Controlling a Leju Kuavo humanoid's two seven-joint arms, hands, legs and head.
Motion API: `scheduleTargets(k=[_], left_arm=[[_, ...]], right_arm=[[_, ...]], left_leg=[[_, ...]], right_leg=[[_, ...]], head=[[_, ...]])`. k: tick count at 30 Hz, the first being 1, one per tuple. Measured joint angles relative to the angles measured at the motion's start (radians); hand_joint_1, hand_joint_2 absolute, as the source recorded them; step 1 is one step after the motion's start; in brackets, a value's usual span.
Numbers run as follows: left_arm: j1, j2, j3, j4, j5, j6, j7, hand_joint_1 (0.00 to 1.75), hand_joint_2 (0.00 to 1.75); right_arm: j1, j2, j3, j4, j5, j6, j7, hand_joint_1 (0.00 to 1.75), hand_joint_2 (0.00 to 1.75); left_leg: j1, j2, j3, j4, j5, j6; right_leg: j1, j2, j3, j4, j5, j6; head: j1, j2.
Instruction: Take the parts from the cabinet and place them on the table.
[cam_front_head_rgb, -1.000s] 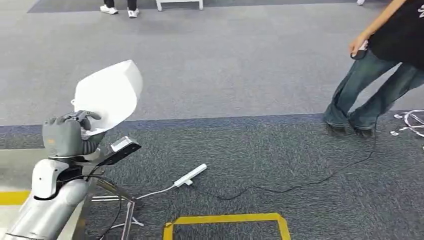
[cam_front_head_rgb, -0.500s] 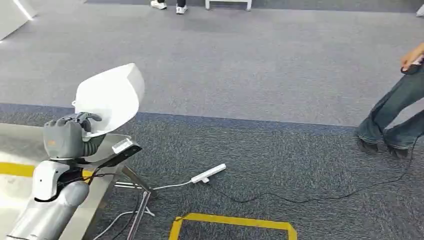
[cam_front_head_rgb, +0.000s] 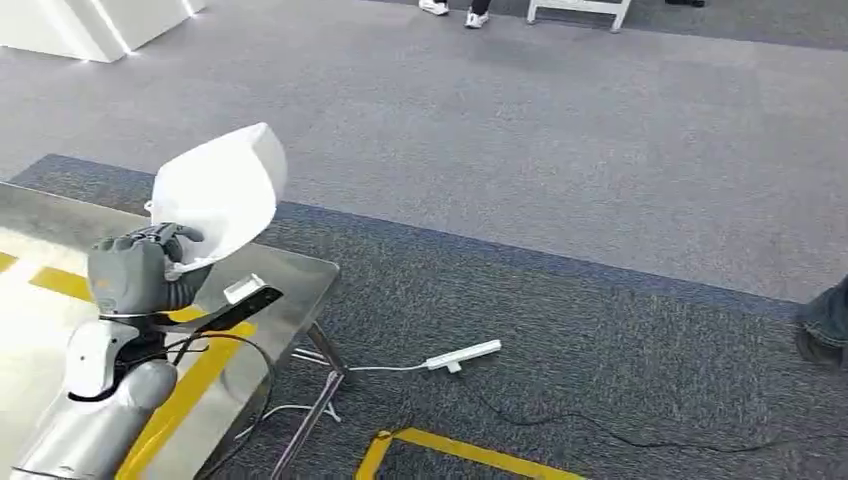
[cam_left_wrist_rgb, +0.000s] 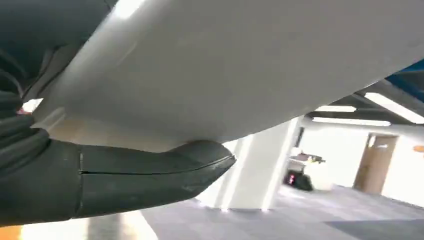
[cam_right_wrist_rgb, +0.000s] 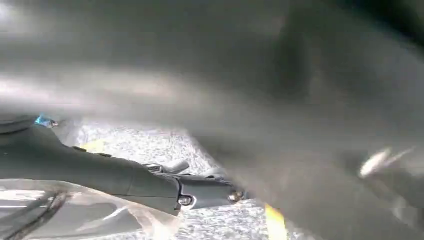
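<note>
Head view: the left hand (cam_front_head_rgb: 140, 272) grips the lower edge of a white part (cam_front_head_rgb: 218, 192), a curved shell-like piece, and holds it up in the air above the corner of a steel table (cam_front_head_rgb: 300, 285) that carries yellow tape stripes. Past the table lies grey carpet with a white power strip (cam_front_head_rgb: 462, 355) and its black cable (a yellow taped outline sits on the floor nearby). A person's shoe (cam_front_head_rgb: 822, 335) shows at the right edge, and white sneakers (cam_front_head_rgb: 453, 9) stand far off at the top.

Left wrist view: the white part (cam_left_wrist_rgb: 240, 65) rests against the dark thumb (cam_left_wrist_rgb: 145, 172), which presses on its underside.

Right wrist view: blurred dark shapes over speckled carpet; I cannot tell how the right hand is set.
</note>
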Motion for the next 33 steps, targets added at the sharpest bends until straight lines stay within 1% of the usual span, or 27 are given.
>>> scheduleTargets(k=[2,3,4,5,6,7,8,9,10,11,12,13,14,17,18,19,20,21,22,23,24,25,27,28,29,30,33], left_arm=[[0.004,0.004,0.0,0.0,-0.002,-0.001,0.0,1.75,1.75],[0.005,0.007,0.0,0.0,-0.003,-0.001,0.0,1.75,1.75],[0.002,0.006,0.0,0.0,-0.003,-0.001,0.0,1.75,1.75],[-0.001,0.006,0.0,0.0,-0.003,-0.002,0.0,1.75,1.75],[-0.002,0.006,0.0,0.0,-0.003,-0.002,0.0,1.75,1.75],[0.002,0.006,0.0,0.0,-0.003,-0.002,0.0,1.75,1.75],[0.005,0.006,0.0,0.0,-0.003,-0.002,0.0,1.75,1.75],[0.007,0.006,0.0,0.0,-0.003,-0.002,0.002,1.75,1.75],[0.007,0.007,0.0,0.0,-0.003,-0.002,0.003,1.75,1.75],[0.006,0.007,0.0,0.0,-0.003,-0.002,0.003,1.75,1.75],[0.006,0.007,0.0,0.0,-0.003,-0.002,0.003,1.75,1.75],[0.005,0.008,0.0,0.0,-0.003,-0.002,0.003,1.75,1.75],[0.002,0.007,0.0,0.0,-0.003,-0.002,0.003,1.75,1.75],[0.002,0.009,0.001,0.0,-0.003,-0.002,0.003,1.75,1.75],[0.002,0.01,0.002,0.0,-0.003,-0.002,0.003,1.75,1.75],[0.002,0.009,0.002,-0.001,-0.003,-0.002,0.003,1.75,1.75],[-0.004,0.01,0.002,-0.002,-0.003,-0.002,0.003,1.75,1.75],[-0.005,0.009,0.002,-0.002,-0.003,-0.002,0.003,1.75,1.75],[-0.003,0.007,0.002,-0.002,-0.003,-0.002,0.003,1.75,1.75],[-0.001,0.007,0.002,-0.001,-0.005,-0.002,0.003,1.75,1.75],[0.001,0.007,0.002,-0.001,-0.005,-0.003,0.003,1.75,1.75],[0.001,0.007,0.002,-0.001,-0.005,-0.003,0.003,1.75,1.75],[-0.001,0.007,0.001,-0.001,-0.005,-0.003,0.003,1.75,1.75],[0.0,0.007,0.002,-0.001,-0.005,-0.003,0.003,1.75,1.75],[-0.002,0.007,0.002,-0.001,-0.005,-0.003,0.005,1.75,1.75],[-0.004,0.006,0.001,-0.001,-0.005,-0.004,0.006,1.75,1.75],[-0.001,0.009,0.001,-0.001,-0.006,-0.005,0.006,1.75,1.75]], right_arm=[[-0.001,0.0,0.0,0.0,0.002,0.0,-0.001,0.0,0.0],[-0.003,0.005,0.0,0.0,0.002,0.0,-0.002,0.0,0.0],[-0.002,0.003,0.0,0.0,0.003,0.002,-0.002,0.0,0.0],[0.0,0.003,0.0,0.0,0.003,0.001,-0.001,0.0,0.0],[0.005,0.003,0.0,0.0,0.003,0.001,-0.001,0.0,0.0],[0.007,0.003,0.0,0.0,0.003,0.001,-0.001,0.0,0.0],[0.009,0.003,0.0,0.0,0.003,0.001,-0.001,0.0,0.0],[0.01,0.003,0.0,0.0,0.003,0.001,-0.001,0.0,0.0],[0.01,0.002,0.0,0.0,0.003,0.001,-0.001,0.0,0.0],[0.01,0.002,0.0,0.0,0.003,0.001,-0.001,0.0,0.0],[0.01,0.002,0.0,0.0,0.003,0.0,-0.001,0.0,0.0],[0.01,0.002,0.0,0.0,0.003,0.0,-0.001,0.0,0.0],[0.009,0.002,0.0,0.0,0.003,-0.001,-0.001,0.0,0.0],[0.007,0.002,0.0,0.0,0.003,0.0,0.0,0.0,0.0],[0.004,0.002,0.0,-0.002,0.003,0.0,0.0,0.0,0.0],[0.003,0.001,0.0,-0.004,0.003,-0.001,0.001,0.0,0.0],[0.005,0.001,0.0,-0.004,0.003,-0.001,0.0,0.0,0.0],[0.004,0.001,0.0,-0.004,0.003,0.0,-0.001,0.0,0.0],[0.004,0.001,0.0,-0.004,0.003,0.0,-0.003,0.0,0.0],[0.003,0.001,0.0,-0.004,0.001,0.001,-0.01,0.0,0.0],[-0.001,0.001,0.0,-0.004,0.001,0.003,-0.015,0.0,0.0],[-0.006,0.001,0.0,-0.004,0.002,0.003,-0.015,0.0,0.0],[-0.003,0.001,0.0,-0.004,0.004,0.003,-0.008,0.0,0.0],[-0.002,0.0,0.0,-0.004,0.004,0.002,-0.007,0.0,0.0],[0.0,0.0,0.0,-0.003,0.004,0.003,-0.007,0.0,0.0],[0.002,0.0,0.0,-0.002,0.005,0.003,-0.007,0.0,0.0],[0.005,0.0,0.0,-0.002,0.005,0.003,-0.008,0.0,0.0]], left_leg=[[0.004,-0.026,-0.005,-0.005,0.009,-0.015],[0.004,-0.025,-0.009,-0.001,0.003,-0.016],[-0.004,0.036,-0.016,0.023,-0.017,-0.019],[-0.003,0.074,-0.041,0.079,-0.05,-0.025],[-0.001,0.093,-0.075,0.154,-0.084,-0.029],[0.002,0.102,-0.113,0.239,-0.118,-0.032],[0.004,0.105,-0.143,0.301,-0.134,-0.034],[0.006,0.106,-0.144,0.302,-0.121,-0.036],[0.007,0.108,-0.122,0.261,-0.088,-0.036],[0.007,0.114,-0.083,0.184,-0.044,-0.034],[0.006,0.129,-0.032,0.089,-0.001,-0.031],[-0.001,0.173,0.005,0.018,0.004,-0.025],[-0.017,0.201,0.012,0.001,-0.008,-0.017],[-0.018,0.168,0.005,0.002,-0.014,0.001],[-0.012,0.155,0.01,-0.006,-0.01,0.007],[-0.006,0.145,0.016,-0.012,-0.008,0.012],[-0.002,0.134,0.016,-0.012,-0.007,0.019],[-0.002,0.123,0.014,-0.012,-0.008,0.022],[-0.002,0.11,0.014,-0.012,-0.009,0.024],[-0.002,0.098,0.015,-0.012,-0.01,0.025],[-0.002,0.087,0.017,-0.012,-0.01,0.025],[-0.002,0.073,0.019,-0.011,-0.011,0.024],[-0.002,0.041,0.024,-0.01,-0.011,0.022],[-0.001,0.031,0.022,-0.01,-0.012,0.019],[-0.006,0.021,0.017,-0.006,-0.01,0.012],[-0.004,0.006,0.006,-0.001,-0.008,0.007],[0.001,-0.021,-0.005,-0.008,0.006,-0.011]], right_leg=[[0.004,-0.02,0.001,-0.003,0.004,-0.011],[-0.006,-0.035,0.006,-0.014,0.01,-0.021],[-0.003,-0.047,0.012,-0.018,0.01,-0.025],[0.0,-0.063,0.014,-0.018,0.009,-0.03],[0.002,-0.079,0.016,-0.018,0.007,-0.032],[0.003,-0.095,0.018,-0.018,0.005,-0.035],[0.004,-0.11,0.019,-0.017,0.003,-0.034],[0.004,-0.124,0.022,-0.017,0.0,-0.034],[0.005,-0.137,0.026,-0.017,-0.003,-0.033],[0.005,-0.15,0.031,-0.017,-0.008,-0.032],[0.005,-0.16,0.039,-0.017,-0.013,-0.03],[0.006,-0.171,0.046,-0.017,-0.018,-0.025],[0.015,-0.178,0.044,-0.015,-0.023,-0.018],[0.017,-0.212,0.054,-0.023,-0.029,-0.005],[0.018,-0.223,0.06,-0.024,-0.035,0.003],[0.015,-0.188,0.051,-0.009,-0.05,0.008],[0.013,-0.138,0.025,0.045,-0.08,0.011],[0.01,-0.112,-0.02,0.132,-0.118,0.014],[0.01,-0.101,-0.07,0.226,-0.154,0.015],[0.011,-0.095,-0.107,0.293,-0.171,0.016],[0.013,-0.091,-0.123,0.315,-0.163,0.016],[0.014,-0.091,-0.114,0.288,-0.13,0.014],[0.012,-0.081,-0.047,0.123,-0.019,0.009],[0.007,-0.042,-0.02,0.042,0.021,0.008],[0.005,-0.01,-0.012,0.022,0.007,0.007],[0.001,-0.013,0.007,-0.015,-0.009,0.003],[0.006,-0.037,0.009,-0.009,-0.005,-0.01]], head=[[0.0,0.0],[-0.001,0.0],[-0.005,0.0],[-0.011,0.0],[-0.01,0.0],[-0.011,0.0],[-0.01,0.0],[-0.011,0.0],[-0.011,0.0],[-0.011,0.0],[-0.01,0.0],[-0.01,0.0],[-0.013,0.0],[-0.007,0.0],[-0.008,0.0],[-0.006,0.0],[0.001,0.0],[0.003,0.0],[0.001,0.0],[0.002,0.0],[0.001,0.0],[0.002,0.0],[0.002,0.0],[0.002,0.0],[0.001,0.0],[0.002,0.0],[0.0,0.0]])
